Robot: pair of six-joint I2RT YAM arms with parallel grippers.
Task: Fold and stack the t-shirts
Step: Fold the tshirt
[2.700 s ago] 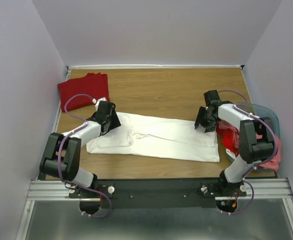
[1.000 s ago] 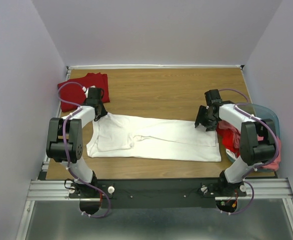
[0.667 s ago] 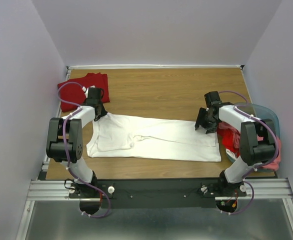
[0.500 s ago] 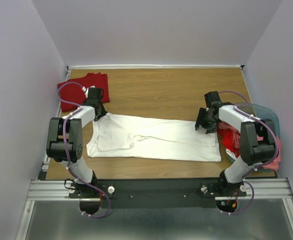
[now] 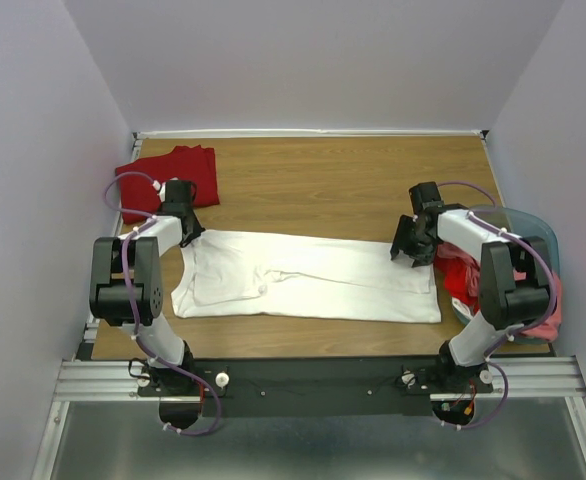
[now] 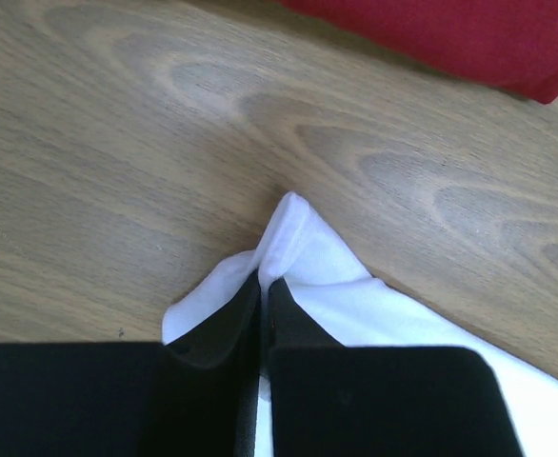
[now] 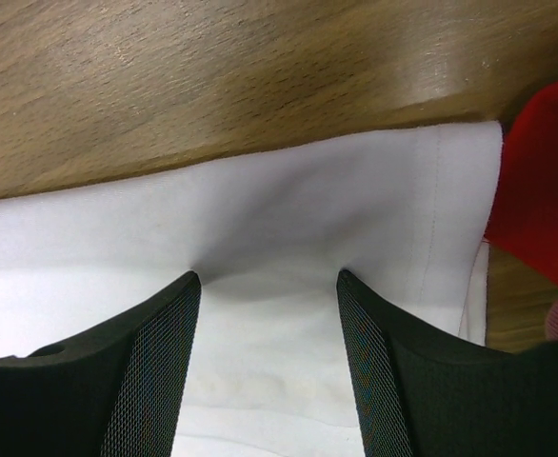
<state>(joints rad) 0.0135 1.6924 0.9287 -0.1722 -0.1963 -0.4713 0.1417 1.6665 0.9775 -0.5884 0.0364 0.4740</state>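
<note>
**White shirt pinched at one far corner, other side pressed down**

Nearest you, the white t-shirt lies spread flat across the front of the table. Its long side runs along the near edge, so both arms can reach it.

At its far left corner your left gripper is clenched on a small peak of white cloth, drawn to a point between the fingers. I read that as a grasp taken to pull this corner out straight and flat.

On the far right edge your right gripper has its jaws apart. The tips press into the hem and the cloth dimples between them, with nothing clamped. It looks placed to hold the shirt down while the left gripper pulls.

Just right of it, the teal bin holds the red and pink t-shirts, probably waiting their turn. One red fold lies right against the white hem.

Farthest off, at the back left, the dark red t-shirt lies folded, apart from the white one. It is likely the base of the stack.

You have no brand, label or writing to read on any cloth or arm.
</note>
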